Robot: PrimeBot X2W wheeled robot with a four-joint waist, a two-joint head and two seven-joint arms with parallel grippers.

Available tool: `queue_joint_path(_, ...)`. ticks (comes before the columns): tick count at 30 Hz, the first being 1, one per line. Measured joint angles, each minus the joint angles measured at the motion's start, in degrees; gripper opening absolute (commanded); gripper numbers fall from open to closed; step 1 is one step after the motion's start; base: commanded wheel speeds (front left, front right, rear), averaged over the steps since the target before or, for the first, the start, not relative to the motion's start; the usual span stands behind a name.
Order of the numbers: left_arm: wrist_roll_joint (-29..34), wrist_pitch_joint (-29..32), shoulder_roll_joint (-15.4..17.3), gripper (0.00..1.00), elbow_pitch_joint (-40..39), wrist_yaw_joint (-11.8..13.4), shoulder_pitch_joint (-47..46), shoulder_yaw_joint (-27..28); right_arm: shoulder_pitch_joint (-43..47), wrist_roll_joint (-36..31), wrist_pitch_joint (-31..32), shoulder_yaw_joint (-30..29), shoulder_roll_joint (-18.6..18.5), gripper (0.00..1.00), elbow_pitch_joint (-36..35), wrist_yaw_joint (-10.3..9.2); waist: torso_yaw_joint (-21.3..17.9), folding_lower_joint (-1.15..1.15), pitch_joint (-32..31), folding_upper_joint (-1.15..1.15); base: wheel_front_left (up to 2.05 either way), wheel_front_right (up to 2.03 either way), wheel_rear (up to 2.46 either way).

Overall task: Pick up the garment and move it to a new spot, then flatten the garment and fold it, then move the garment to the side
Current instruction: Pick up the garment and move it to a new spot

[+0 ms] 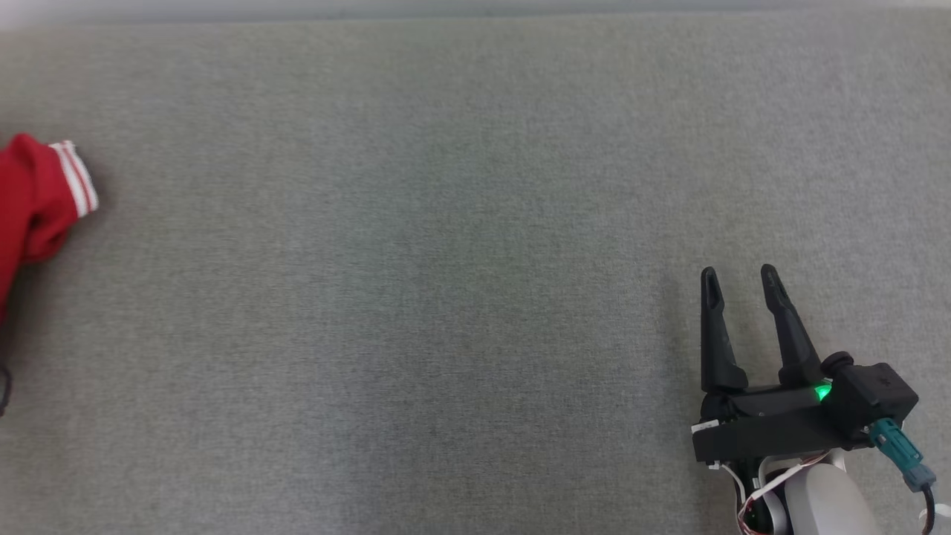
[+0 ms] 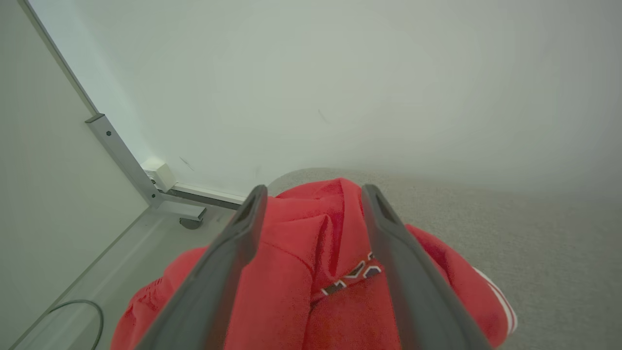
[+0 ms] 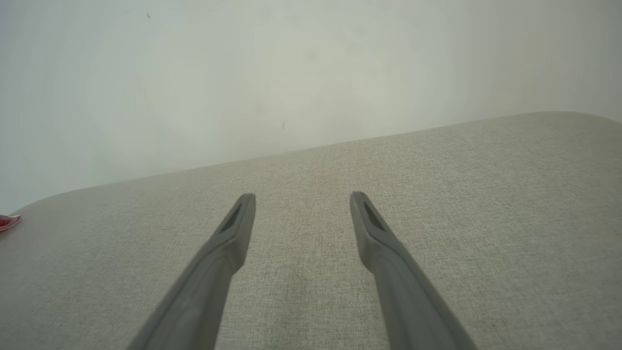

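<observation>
Left hand (image 2: 313, 189), fingers spread wide and empty, hangs at nine o'clock of the grey fabric-covered worktop (image 1: 446, 260), over the crumpled red garment with white-striped cuff (image 1: 33, 193). Right hand (image 1: 739, 271) sits wide at four o'clock. We judge nothing done: pick-up, flattening, folding and setting aside remain.

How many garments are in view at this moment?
1. The red garment lies bunched at the far left of the grey surface, cut by the head view's edge; more may be hidden.
</observation>
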Motion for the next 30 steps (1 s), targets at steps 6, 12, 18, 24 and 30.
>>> queue_joint_path(6,-0.5,5.5,1.4,1.00,6.3,0.0,-1.1,-2.0,-0.3,-0.4,0.0,-0.3,0.0,1.00,-0.2,0.00,-1.4,0.00,1.8,0.00,0.00,0.00,0.00)
queue_joint_path(12,-0.2,8.3,2.5,1.00,10.1,0.5,-2.7,-3.7,-0.4,-0.9,0.0,-0.6,0.0,1.00,-0.2,0.00,-1.3,-0.01,1.6,0.00,0.00,0.00,0.00)
queue_joint_path(18,0.0,9.1,2.7,0.00,12.9,1.5,-3.6,-4.5,-0.4,-1.0,0.0,-0.7,0.0,1.00,0.1,0.00,-1.3,-0.02,0.8,-0.01,0.00,0.00,0.00)
queue_joint_path(24,0.2,4.4,2.7,0.00,12.9,1.9,-4.2,-5.0,0.3,-1.3,0.0,-1.5,0.0,1.00,0.4,0.00,-0.8,-0.01,-0.2,-0.01,0.00,0.00,0.00)
queue_joint_path(30,-0.2,-2.3,3.0,0.00,9.9,1.5,-6.3,-5.2,1.4,-1.2,0.0,-1.6,0.0,1.00,1.0,0.00,0.0,-0.02,-2.4,-0.01,0.00,0.00,0.00)
